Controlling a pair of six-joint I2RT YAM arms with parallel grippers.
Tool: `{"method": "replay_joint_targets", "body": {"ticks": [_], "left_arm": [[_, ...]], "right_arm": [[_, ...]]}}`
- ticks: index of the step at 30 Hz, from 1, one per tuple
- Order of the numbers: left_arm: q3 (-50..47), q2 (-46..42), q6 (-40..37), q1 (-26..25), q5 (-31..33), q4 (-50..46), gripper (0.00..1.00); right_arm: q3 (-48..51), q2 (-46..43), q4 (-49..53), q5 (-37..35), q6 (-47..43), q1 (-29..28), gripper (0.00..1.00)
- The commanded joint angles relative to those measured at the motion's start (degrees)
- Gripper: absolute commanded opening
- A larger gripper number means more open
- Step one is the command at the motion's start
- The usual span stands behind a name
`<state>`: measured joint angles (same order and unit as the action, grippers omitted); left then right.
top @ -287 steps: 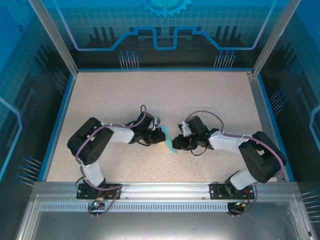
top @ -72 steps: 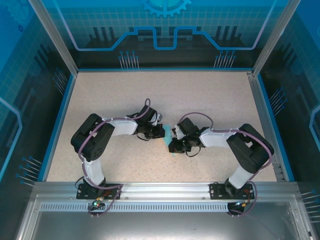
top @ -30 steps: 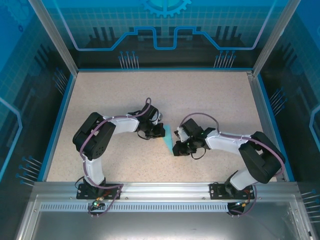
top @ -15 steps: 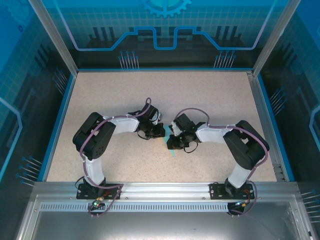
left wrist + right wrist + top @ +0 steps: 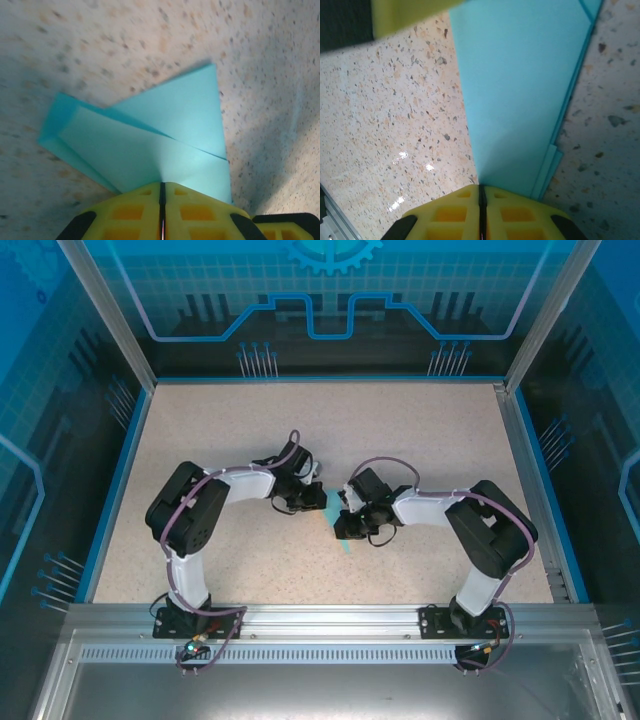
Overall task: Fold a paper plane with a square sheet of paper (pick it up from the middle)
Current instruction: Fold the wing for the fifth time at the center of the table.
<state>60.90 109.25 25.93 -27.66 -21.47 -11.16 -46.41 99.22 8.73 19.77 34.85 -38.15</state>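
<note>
The light blue sheet of paper lies folded into a pointed, layered shape on the speckled table, between the two arms. In the left wrist view the paper shows overlapping triangular flaps, and my left gripper is shut with its yellow tips against the near edge. From above, the left gripper sits at the paper's upper end. My right gripper is shut too; its tips meet the long left edge of the paper. I cannot tell whether either one pinches a layer.
A yellow finger of the left gripper shows at the top left of the right wrist view. Blue walls and metal posts enclose the table. An aluminium rail runs along the near edge by the arm bases.
The right gripper has slid left and inward along the paper over the last second, then held. The left gripper has shifted slightly up and stays on the paper.
</note>
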Motion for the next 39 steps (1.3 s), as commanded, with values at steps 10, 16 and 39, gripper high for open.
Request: {"method": "replay_joint_targets", "body": {"ticks": [10,16,39], "left_arm": [[3.4,3.5,0.2,8.3,3.6,-0.1,0.1],[5.3,4.1,-0.3,9.8,3.8,-1.1,0.1],[-11.1,-10.4,10.1,-3.2,-2.5,13.3,0.08]], "right_arm": [[5.9,4.8,6.8,-6.2,-0.7,0.6,0.09],[6.2,4.6,6.6,-6.1,-0.5,0.7,0.09],[5.9,5.2,5.3,-3.7,0.5,0.7,0.09]]}}
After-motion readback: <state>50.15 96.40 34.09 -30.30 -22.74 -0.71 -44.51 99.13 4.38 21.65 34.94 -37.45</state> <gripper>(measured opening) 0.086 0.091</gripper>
